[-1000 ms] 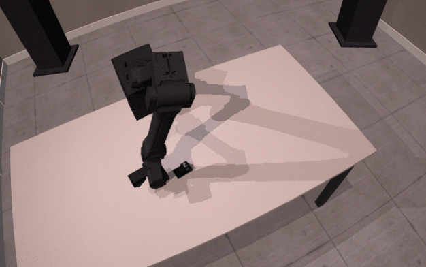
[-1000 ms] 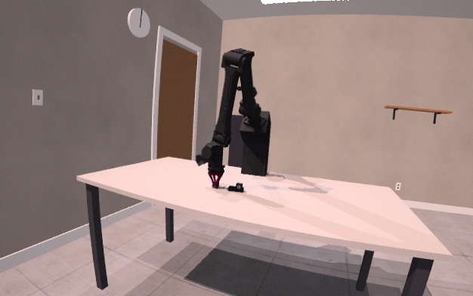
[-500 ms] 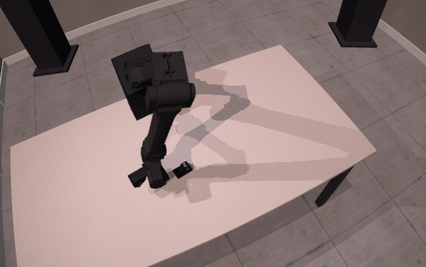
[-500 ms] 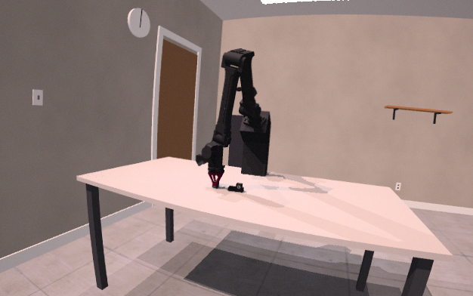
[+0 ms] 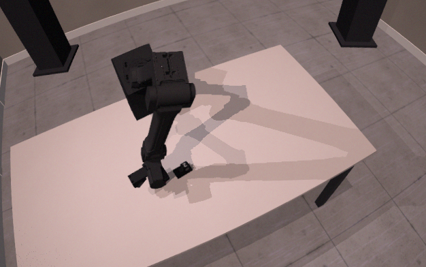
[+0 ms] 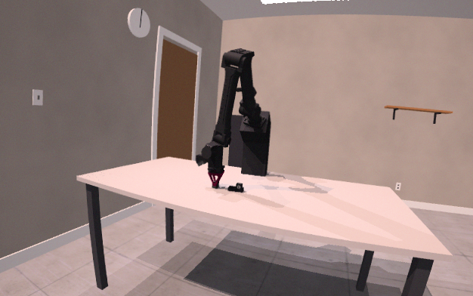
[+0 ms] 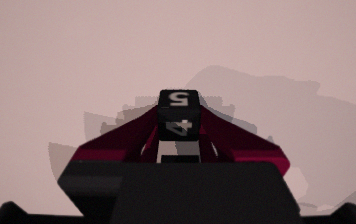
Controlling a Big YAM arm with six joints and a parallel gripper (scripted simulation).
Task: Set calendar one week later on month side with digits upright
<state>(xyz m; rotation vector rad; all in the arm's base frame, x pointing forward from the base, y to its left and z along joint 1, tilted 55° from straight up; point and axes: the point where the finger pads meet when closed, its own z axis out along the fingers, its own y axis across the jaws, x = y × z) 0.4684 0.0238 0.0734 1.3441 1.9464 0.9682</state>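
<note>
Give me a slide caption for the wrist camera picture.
Gripper shut on a black number cube, digits 5 and 4 showing, over the pale table.

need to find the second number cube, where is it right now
It is pinched between the gripper's red fingers: the wrist view shows the cube with 5 and 4 showing, low over the table, beside the tray.

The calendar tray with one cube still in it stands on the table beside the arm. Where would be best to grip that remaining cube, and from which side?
Probably from above, on two opposite side faces of the remaining cube, where it rises over the tray. The low tray leaves its top exposed. First the gripper must free itself: it holds the other cube.
</note>
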